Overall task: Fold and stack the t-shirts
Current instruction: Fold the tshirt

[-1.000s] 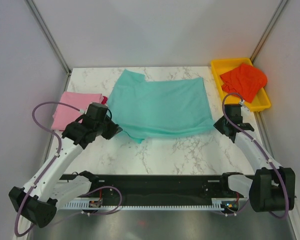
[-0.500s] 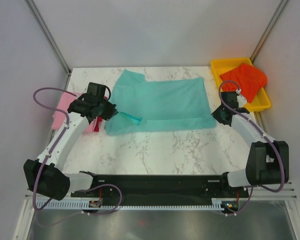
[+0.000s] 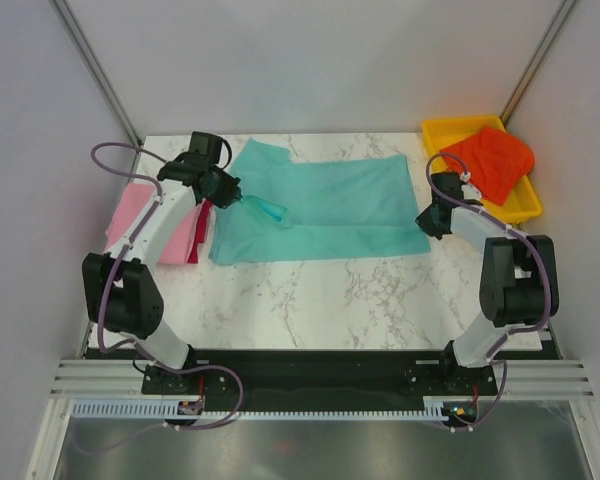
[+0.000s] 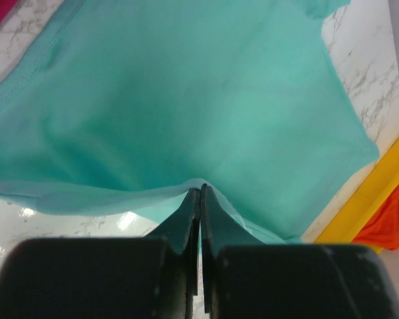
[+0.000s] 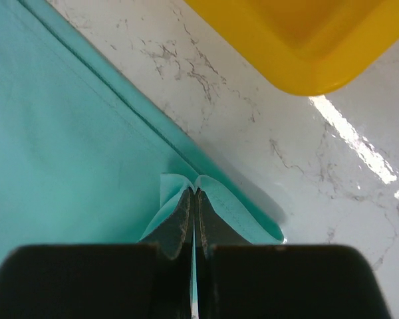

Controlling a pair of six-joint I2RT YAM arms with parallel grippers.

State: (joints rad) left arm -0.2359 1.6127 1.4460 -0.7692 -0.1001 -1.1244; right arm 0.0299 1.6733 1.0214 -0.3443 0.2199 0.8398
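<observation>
Left tool (image 4: 199, 193) and right tool (image 5: 194, 193) each pinch the soft teal cloth t-shirt (image 3: 330, 200) by its edge. I'd advance both evenly, keeping the edge taut between them.

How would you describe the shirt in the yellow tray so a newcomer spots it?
Look to the far right corner of the white marble table, where a yellow plastic tray sits. The crumpled orange-red cloth t-shirt lies in it, draped over its rim. It is the only shirt not on the tabletop.

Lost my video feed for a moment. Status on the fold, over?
Left gripper shut on teal t-shirt, left side. Right gripper shut on its right edge. Nothing on the cloth; pink t-shirt to its left, yellow tray far right.
</observation>
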